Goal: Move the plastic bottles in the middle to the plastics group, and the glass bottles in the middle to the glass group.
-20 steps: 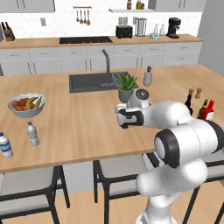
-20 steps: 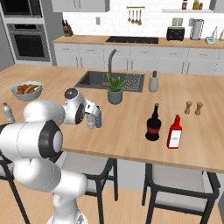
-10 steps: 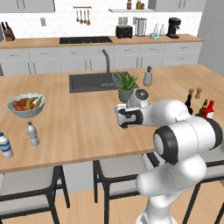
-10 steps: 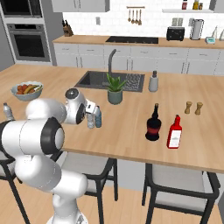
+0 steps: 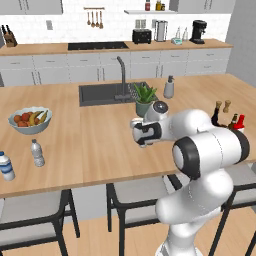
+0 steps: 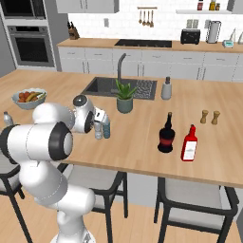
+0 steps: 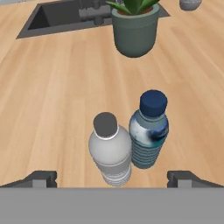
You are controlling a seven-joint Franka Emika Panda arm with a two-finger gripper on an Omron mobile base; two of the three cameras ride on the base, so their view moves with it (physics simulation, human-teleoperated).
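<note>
Right now the hand [image 7: 112, 178] hovers wide open and empty just above the two upright plastic bottles, the clear one [image 7: 110, 150] touching the blue-tinted one [image 7: 149, 131] mid-tabletop [image 7: 52, 96], both standing between its spread fingertips [image 7: 40, 178].

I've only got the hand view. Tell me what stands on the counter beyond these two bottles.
Observer: Left of the arm, near the counter's front edge, stand a slim clear bottle and a stouter blue-labelled bottle.
Operator: Now give me the glass side.
Observer: To the right, a black bottle and a red bottle stand side by side, apart.
Operator: Report the gripper.
Observer: The gripper is open, its tips either side of the clear bottle and blue-tinted bottle, touching neither.
</note>
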